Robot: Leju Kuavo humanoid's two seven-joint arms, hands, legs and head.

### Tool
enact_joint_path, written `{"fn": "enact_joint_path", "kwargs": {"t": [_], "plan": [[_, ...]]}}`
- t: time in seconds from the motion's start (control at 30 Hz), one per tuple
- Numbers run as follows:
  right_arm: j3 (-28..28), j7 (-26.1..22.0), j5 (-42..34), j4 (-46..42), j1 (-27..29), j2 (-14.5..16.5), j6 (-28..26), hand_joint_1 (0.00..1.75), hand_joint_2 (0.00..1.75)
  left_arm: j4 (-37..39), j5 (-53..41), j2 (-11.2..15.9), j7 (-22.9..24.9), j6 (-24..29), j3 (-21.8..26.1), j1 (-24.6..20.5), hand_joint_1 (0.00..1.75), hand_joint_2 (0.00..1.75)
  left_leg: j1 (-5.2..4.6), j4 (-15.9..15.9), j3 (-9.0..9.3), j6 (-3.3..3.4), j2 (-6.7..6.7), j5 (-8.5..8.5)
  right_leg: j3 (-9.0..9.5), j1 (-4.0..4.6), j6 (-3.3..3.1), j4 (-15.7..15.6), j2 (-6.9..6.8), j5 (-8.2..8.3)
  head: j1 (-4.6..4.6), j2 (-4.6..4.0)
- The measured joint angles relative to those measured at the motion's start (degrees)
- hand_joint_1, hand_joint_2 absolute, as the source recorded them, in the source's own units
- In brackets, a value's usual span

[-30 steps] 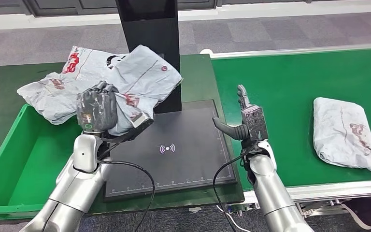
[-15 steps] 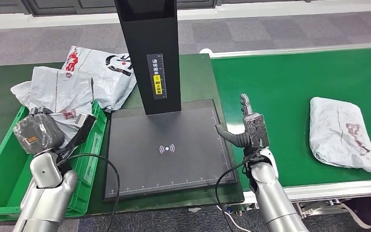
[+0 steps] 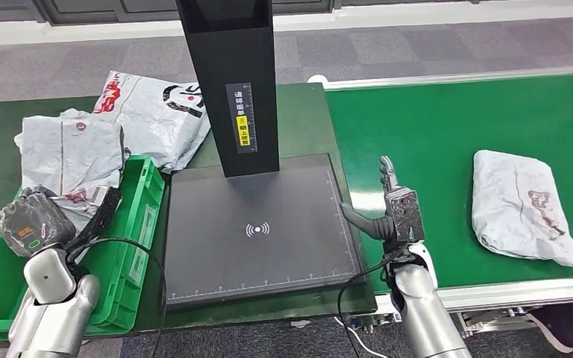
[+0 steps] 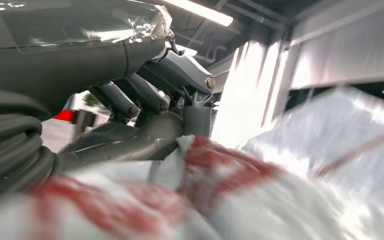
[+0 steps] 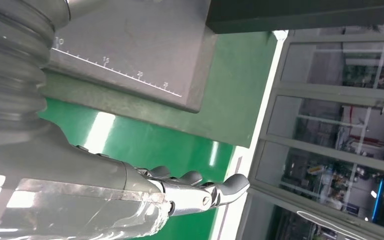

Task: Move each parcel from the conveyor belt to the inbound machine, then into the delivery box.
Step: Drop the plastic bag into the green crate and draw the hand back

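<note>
While carrying a parcel (image 3: 71, 160) gripped in the left hand (image 3: 28, 224) over the box (image 3: 130, 246) for dropping, kept the right hand (image 3: 392, 212) open, empty.

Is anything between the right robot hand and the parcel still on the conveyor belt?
Nothing visible. In the head view, the right robot hand is open over the belt's near left end, and only bare green conveyor belt lies between it and the grey parcel further to the right.
</note>
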Motion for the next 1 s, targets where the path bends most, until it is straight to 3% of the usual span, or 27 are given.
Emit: {"fn": "enact_joint_path", "kwargs": {"t": [0.03,0.1,0.4,0.53,0.73,0.87,0.9,1.0], "plan": [[0.0,0.0,0.0,-0.1,0.2,0.0,0.0,0.00,1.75,0.7,0.0,0.2,-0.1,-1.3,0.0,-0.2,0.00,1.75,0.00,0.0,0.00,-0.01,0.02,0.00,-0.01,0.00,0.00,0.0,0.02,0.00,-0.01,0.00],[0.0,0.0,0.3,-0.4,0.5,0.0,-0.1,0.00,1.75,2.3,0.0,0.3,-1.6,-2.4,0.0,-0.9,0.00,1.75,0.00,0.0,0.00,-0.01,0.03,0.00,-0.02,0.01,0.00,0.0,0.02,0.00,-0.01,0.00],[0.0,1.2,2.8,-2.2,2.0,-0.3,-1.0,0.00,1.75,5.9,0.1,-0.7,-6.1,2.2,0.0,-3.4,0.00,1.75,0.00,0.0,-0.01,-0.01,0.04,0.00,-0.03,0.01,-0.01,0.0,0.04,0.01,-0.01,0.00],[0.0,2.2,4.7,-2.3,2.0,-0.5,-1.2,0.00,0.00,6.4,0.5,-1.6,-9.0,5.7,0.0,-5.5,0.00,1.75,0.01,0.0,-0.02,-0.01,0.00,0.00,0.00,0.01,0.00,0.0,0.00,0.01,0.00,0.00],[0.0,2.9,7.6,-2.0,0.8,-0.6,-1.7,0.00,0.00,1.7,1.3,-3.5,-14.4,6.4,0.0,-6.9,0.00,1.75,0.00,0.0,-0.02,-0.01,0.03,0.00,0.00,0.01,0.00,0.0,0.04,0.02,0.01,0.00],[0.0,2.8,8.7,-1.3,-0.1,-0.6,-2.4,0.00,1.75,-2.1,2.6,-4.7,-17.7,6.5,0.0,-7.0,0.00,1.75,0.00,0.0,-0.02,-0.01,0.02,0.00,-0.01,0.01,0.01,0.0,0.03,0.03,0.00,0.00],[0.0,2.8,9.2,-1.1,-0.3,-0.6,-3.0,0.00,1.75,-2.9,4.8,-5.3,-20.3,6.5,0.1,-7.1,0.00,1.75,0.00,0.0,-0.02,-0.01,0.02,0.00,-0.01,0.00,0.01,0.0,0.03,0.03,0.01,0.00],[0.0,2.6,12.0,0.7,-1.7,-1.0,-5.8,0.00,1.75,-2.3,22.7,-8.4,-35.0,4.9,0.6,-8.3,0.00,1.75,-0.01,0.0,-0.03,-0.01,-0.05,0.00,0.01,-0.01,0.02,0.0,-0.04,0.03,0.01,0.00]]}}
